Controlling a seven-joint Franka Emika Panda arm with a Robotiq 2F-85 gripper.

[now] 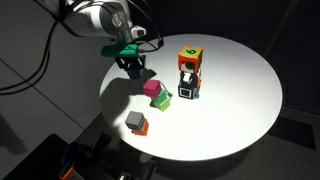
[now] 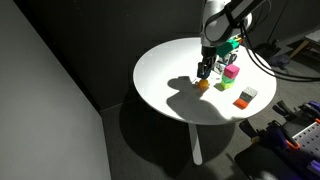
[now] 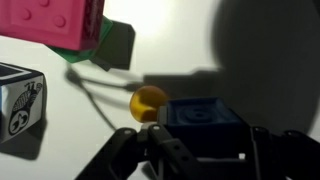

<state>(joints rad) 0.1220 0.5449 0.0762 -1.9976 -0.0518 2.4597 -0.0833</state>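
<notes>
My gripper (image 3: 205,142) is shut on a dark blue block (image 3: 200,115), which sits between the two fingers with its top facing the wrist camera. In both exterior views the gripper (image 1: 131,66) (image 2: 204,70) hangs over the round white table (image 1: 235,110) near one edge. A small yellow-orange ball (image 3: 148,100) lies on the table just beyond the block, and shows below the gripper as the ball (image 2: 203,85). A pink block (image 3: 55,22) rests on a green block (image 3: 118,45) close by.
A black-and-white cube (image 3: 20,100) lies near the gripper. A stack of orange and black-and-white cubes (image 1: 188,72) stands mid-table. A grey block on an orange one (image 1: 135,122) sits near the table's rim. Cables run along the arm (image 1: 95,20).
</notes>
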